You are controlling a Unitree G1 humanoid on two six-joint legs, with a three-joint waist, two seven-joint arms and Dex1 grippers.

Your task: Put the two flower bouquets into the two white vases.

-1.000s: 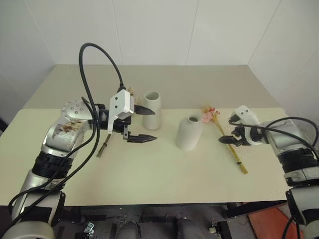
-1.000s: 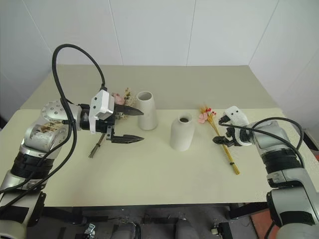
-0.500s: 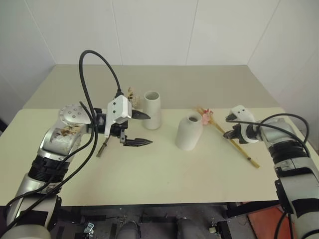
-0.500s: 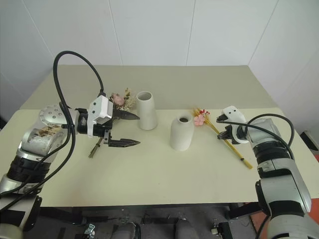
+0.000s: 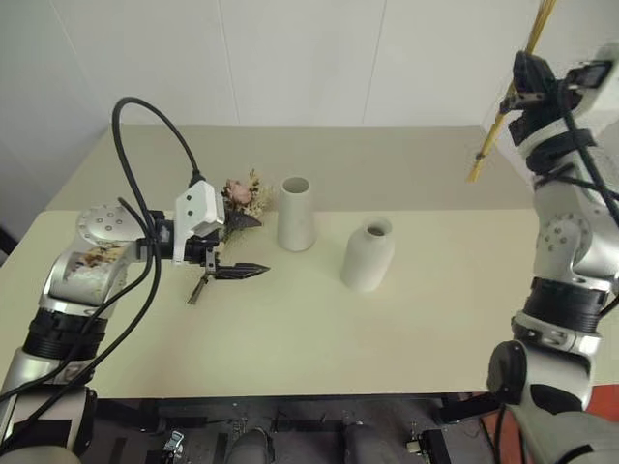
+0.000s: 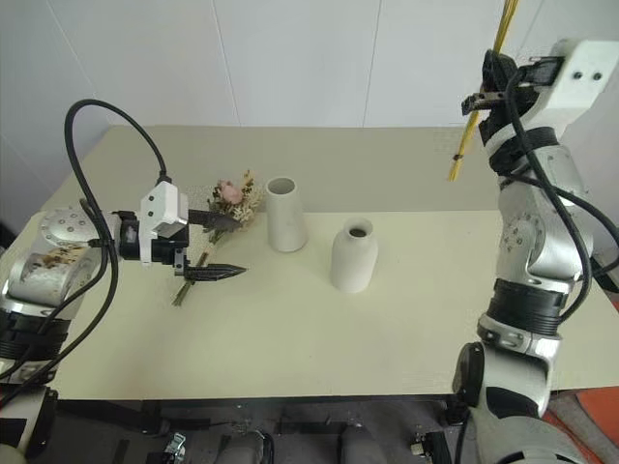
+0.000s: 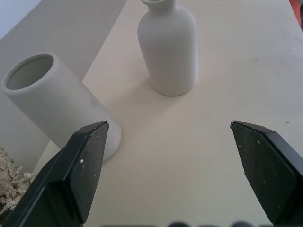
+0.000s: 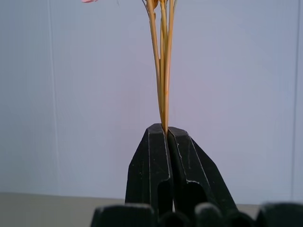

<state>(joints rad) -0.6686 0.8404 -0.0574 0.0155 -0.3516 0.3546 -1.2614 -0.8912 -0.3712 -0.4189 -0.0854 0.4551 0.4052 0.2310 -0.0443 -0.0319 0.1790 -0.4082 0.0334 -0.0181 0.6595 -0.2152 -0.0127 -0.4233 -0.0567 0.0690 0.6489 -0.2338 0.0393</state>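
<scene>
In the eye views my right gripper (image 6: 484, 95) holds the yellow stalks (image 5: 504, 106) pinched shut, high above the table's (image 5: 290, 329) far right corner, so I should bring them down upright over a vase mouth; I count two vases, the tall vase (image 5: 295, 213) and the bottle vase (image 5: 368, 254), mid-table, with the one bushy bunch (image 6: 221, 217) toward the left edge. In the left wrist view my left gripper (image 7: 168, 165) stands wide and empty, facing both vases. The right wrist view shows the fingers (image 8: 154, 161) clamped on one bundle of stalks.
</scene>
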